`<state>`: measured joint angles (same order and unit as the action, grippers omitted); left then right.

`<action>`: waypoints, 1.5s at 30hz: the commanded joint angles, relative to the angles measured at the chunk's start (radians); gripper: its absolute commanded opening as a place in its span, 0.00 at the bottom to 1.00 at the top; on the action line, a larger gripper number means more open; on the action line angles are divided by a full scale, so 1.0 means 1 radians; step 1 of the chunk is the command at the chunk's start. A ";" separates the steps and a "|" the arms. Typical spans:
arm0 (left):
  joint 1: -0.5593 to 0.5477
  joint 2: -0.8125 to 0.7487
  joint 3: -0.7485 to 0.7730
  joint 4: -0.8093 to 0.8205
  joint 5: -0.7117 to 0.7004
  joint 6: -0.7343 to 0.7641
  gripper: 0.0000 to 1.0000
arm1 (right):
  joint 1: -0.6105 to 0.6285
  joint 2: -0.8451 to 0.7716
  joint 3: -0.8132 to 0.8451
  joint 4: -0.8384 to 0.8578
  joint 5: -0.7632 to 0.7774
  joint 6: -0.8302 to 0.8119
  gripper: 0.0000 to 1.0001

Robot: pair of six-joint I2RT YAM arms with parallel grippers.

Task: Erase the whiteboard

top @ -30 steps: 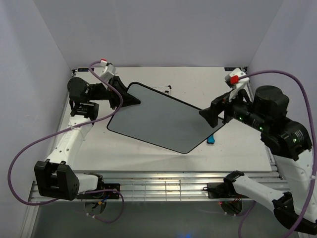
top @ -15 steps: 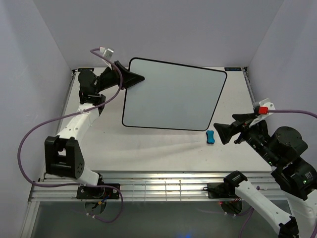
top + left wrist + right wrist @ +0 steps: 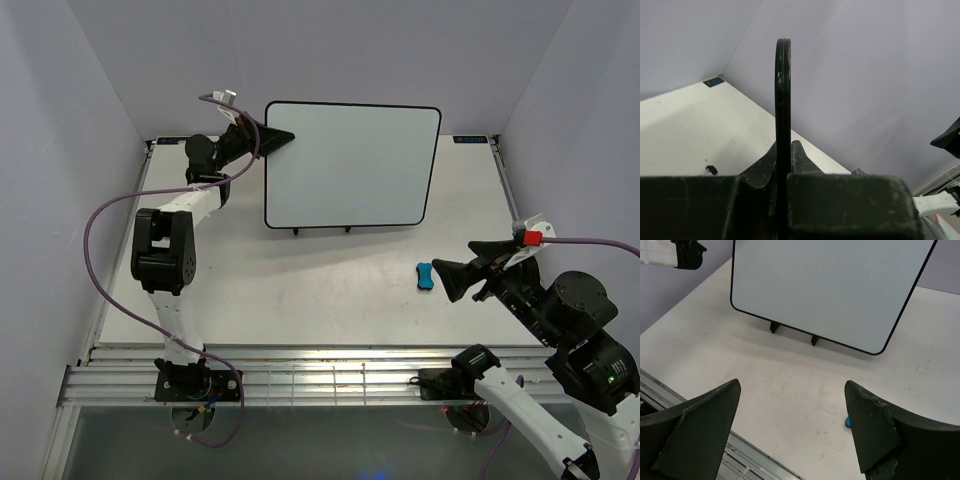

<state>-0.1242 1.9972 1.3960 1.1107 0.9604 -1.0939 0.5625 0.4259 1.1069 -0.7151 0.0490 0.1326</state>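
At the far left of the table [image 3: 300,290], the left gripper [image 3: 268,139] is raised and its fingers [image 3: 799,156] are clamped on the upper left edge of the whiteboard [image 3: 350,165]. In the left wrist view the thin black frame of the board [image 3: 782,100] is seen edge-on, rising straight up between the two jaws.

The whiteboard is held nearly upright at the far middle of the table, close to the back wall, and its face is plain white. Its lower edge is still in the air by a black stand, of which two small feet [image 3: 295,231] show on the table under the board; the right wrist view also shows them [image 3: 773,327].

To the right and nearer to the arms, a small blue eraser [image 3: 425,276] lies flat on the table, well apart from the board. The right gripper [image 3: 447,272] hovers high over the table, well away from the eraser. Its fingers [image 3: 705,425] are wide apart and hold nothing.
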 commanded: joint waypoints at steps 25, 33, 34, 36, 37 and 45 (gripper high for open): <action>0.162 0.331 0.514 0.271 0.095 -0.221 0.00 | -0.001 0.010 -0.035 -0.032 -0.049 -0.048 0.90; 0.195 0.351 0.523 0.278 0.149 -0.201 0.00 | -0.001 0.007 -0.050 -0.015 -0.132 -0.060 0.90; 0.195 0.354 0.521 0.278 0.155 -0.196 0.00 | -0.001 0.005 -0.051 -0.011 -0.136 -0.064 0.90; 0.195 0.359 0.506 0.313 0.159 -0.202 0.00 | -0.001 -0.001 -0.059 0.000 -0.150 -0.068 0.90; 0.195 0.368 0.506 0.317 0.159 -0.208 0.00 | -0.001 -0.004 -0.061 0.009 -0.155 -0.068 0.90; 0.195 0.437 0.514 0.423 0.147 -0.248 0.00 | -0.001 0.001 -0.067 0.006 -0.178 -0.076 0.90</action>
<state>0.0635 2.4493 1.8694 1.2900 1.1786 -1.3365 0.5625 0.4313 1.0431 -0.7574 -0.1081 0.0704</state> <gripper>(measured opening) 0.128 0.900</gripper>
